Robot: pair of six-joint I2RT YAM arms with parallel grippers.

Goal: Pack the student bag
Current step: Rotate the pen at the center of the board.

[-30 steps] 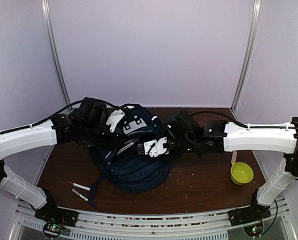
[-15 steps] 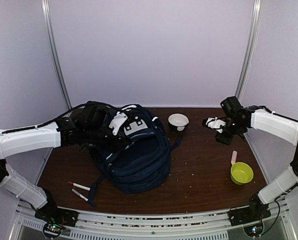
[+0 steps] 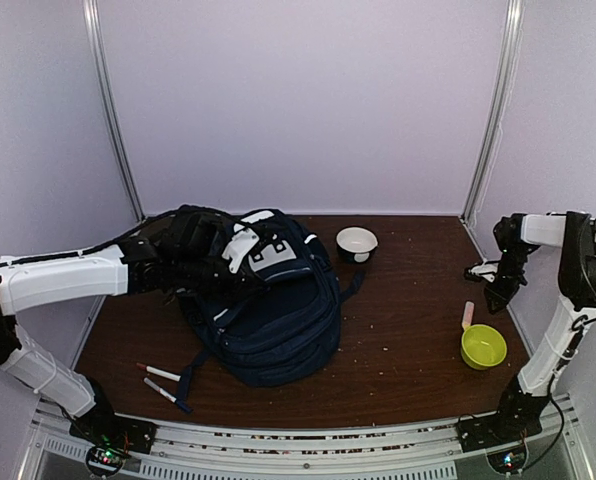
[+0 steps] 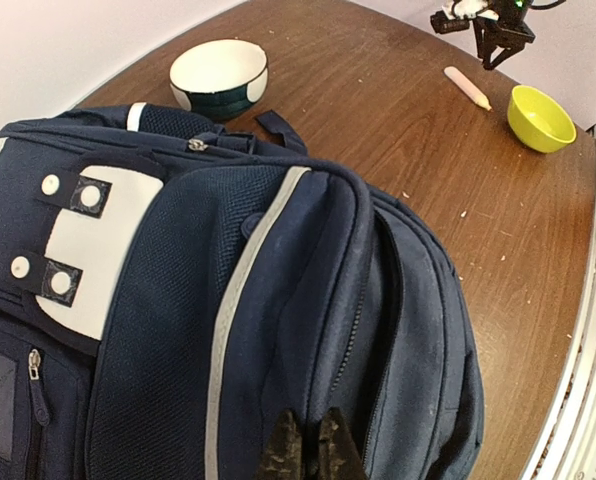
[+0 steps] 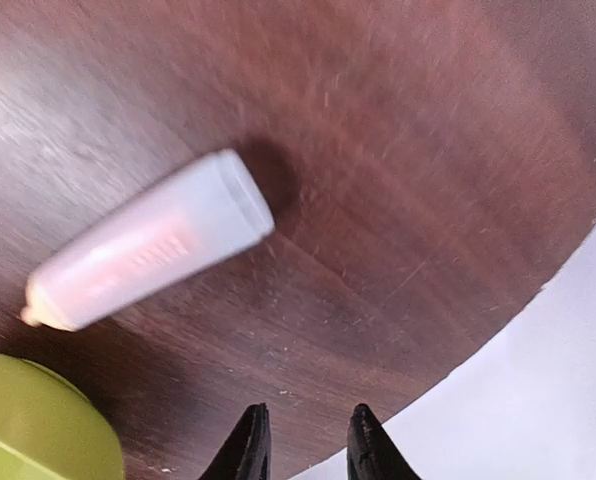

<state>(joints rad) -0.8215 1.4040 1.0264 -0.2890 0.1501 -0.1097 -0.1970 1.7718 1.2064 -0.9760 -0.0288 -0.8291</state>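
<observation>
The navy student bag (image 3: 273,310) lies at the table's centre-left, white patches up; in the left wrist view (image 4: 178,300) its zipper gap stands open. My left gripper (image 3: 221,268) rests on the bag's top; its jaws (image 4: 308,452) are pinched together on a fold of bag fabric beside the zipper. My right gripper (image 3: 497,293) hangs at the far right, just above the table; its jaws (image 5: 305,437) are slightly open and empty. A pale pink tube (image 5: 143,255) lies just ahead of them, also in the top view (image 3: 467,315).
A yellow-green bowl (image 3: 483,345) sits by the tube, near the right edge. A white bowl (image 3: 356,240) stands to the right of the bag. Two pens (image 3: 160,382) lie front left beside a bag strap. The table's right edge (image 5: 448,370) meets the white wall.
My right arm has pulled away from the bag and swung to the far right, down over the pink tube. The white bowl is uncovered. The left arm has shifted slightly on the bag.
</observation>
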